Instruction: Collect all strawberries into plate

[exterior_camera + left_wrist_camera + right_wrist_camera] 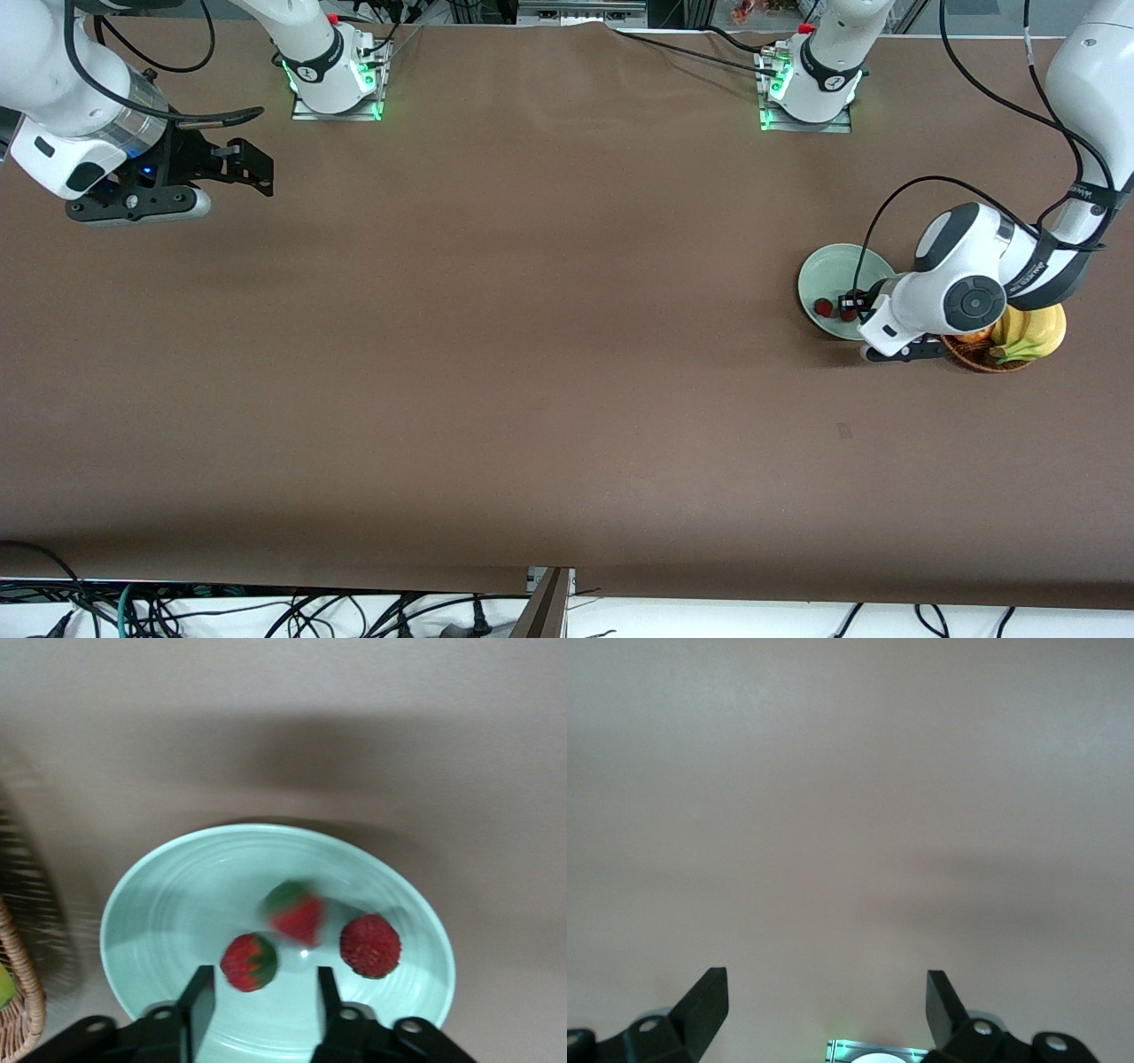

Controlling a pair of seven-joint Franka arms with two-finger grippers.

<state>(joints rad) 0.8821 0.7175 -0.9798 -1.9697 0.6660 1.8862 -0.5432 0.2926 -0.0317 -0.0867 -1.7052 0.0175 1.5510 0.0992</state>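
Three strawberries lie in the pale mint-green plate (177,904): one (249,962) just past my left gripper's fingertips, a blurred one (295,911) at the plate's middle, and a third (370,945) beside it. In the front view the plate (833,266) sits toward the left arm's end of the table, and two strawberries (823,307) show there. My left gripper (855,306) (263,973) hangs low over the plate, open and holding nothing. My right gripper (257,173) (826,976) waits, open and empty, over bare table at the right arm's end.
A brown wicker basket (983,354) (22,992) stands right beside the plate, partly under the left arm, holding bananas (1032,332) and an orange-red fruit (974,336). The arm bases stand along the table edge farthest from the front camera.
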